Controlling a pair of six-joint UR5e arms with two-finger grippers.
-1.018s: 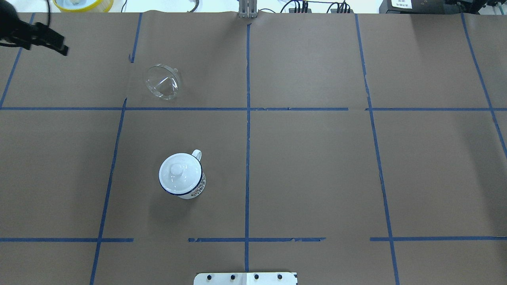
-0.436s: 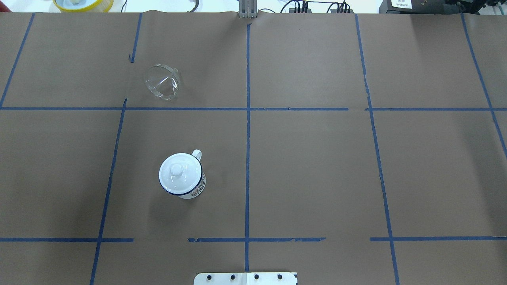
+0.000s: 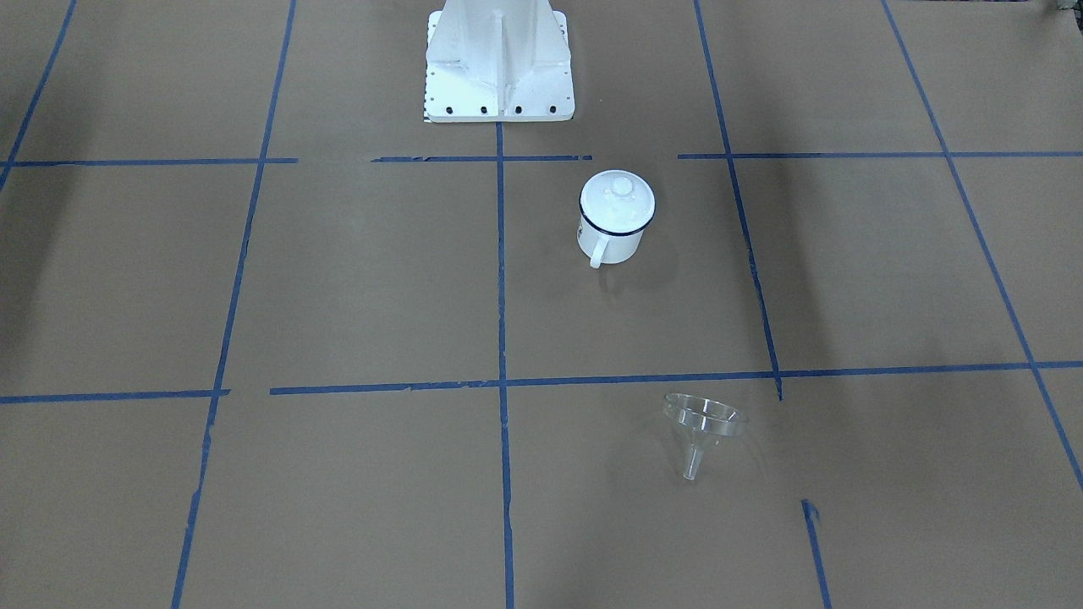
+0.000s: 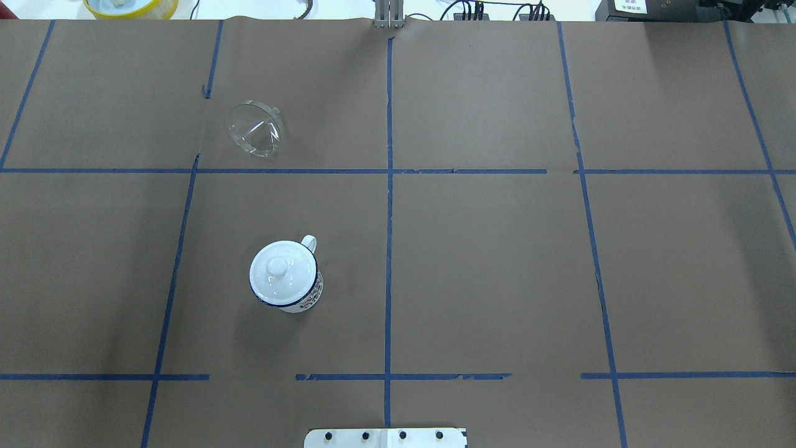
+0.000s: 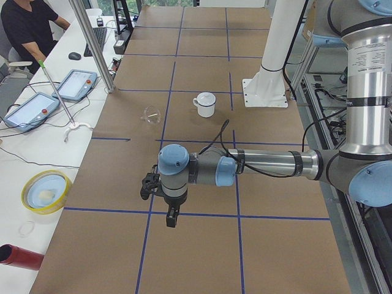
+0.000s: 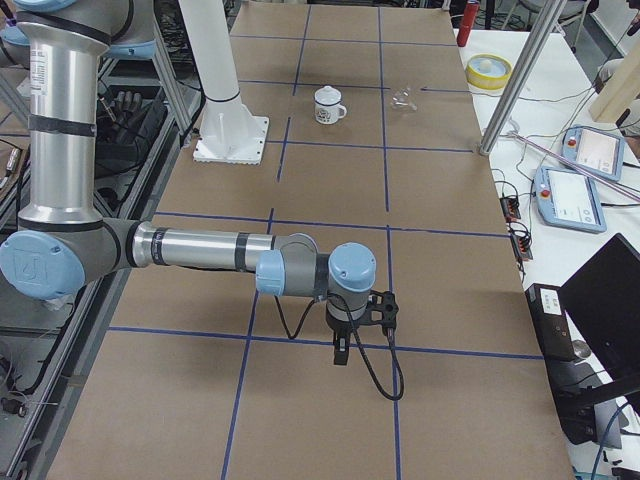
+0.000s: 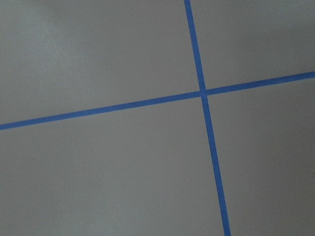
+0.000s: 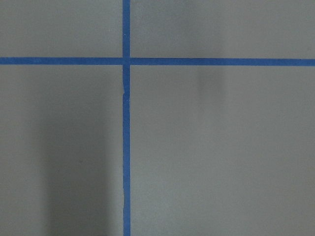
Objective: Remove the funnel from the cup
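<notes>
**Funnel out of the cup, left arm gone from the overhead view**

The funnel (image 4: 256, 129) lies by itself on the brown-papered table (image 4: 497, 261), in the far square on the robot's left. It is tilted, apparently resting on its rim and spout, though clear plastic on paper makes that hard to read. The cup (image 4: 287, 279) stands upright in the next square towards the robot, well apart from the funnel, its handle pointing away from the robot. A white knobbed lid (image 4: 277, 267) sits on top of it.

A second ago the tip of the left arm showed dark at the far left corner of the overhead view. That corner now shows only paper and blue tape (image 4: 388, 186), and funnel and cup have not shifted.

In the side views the left gripper (image 5: 171, 218) hangs well above a tape crossing at the table's left end, far from both objects. The right gripper (image 6: 342, 352) does the same at the other end. Nothing can be made out between either pair of fingers, but from these side views I cannot tell how far apart they stand. Both wrist cameras show only paper and tape.

Judging by this, the removal is done and the right arm is parked, while the left is still moving slowly; no step appears to remain.
</notes>
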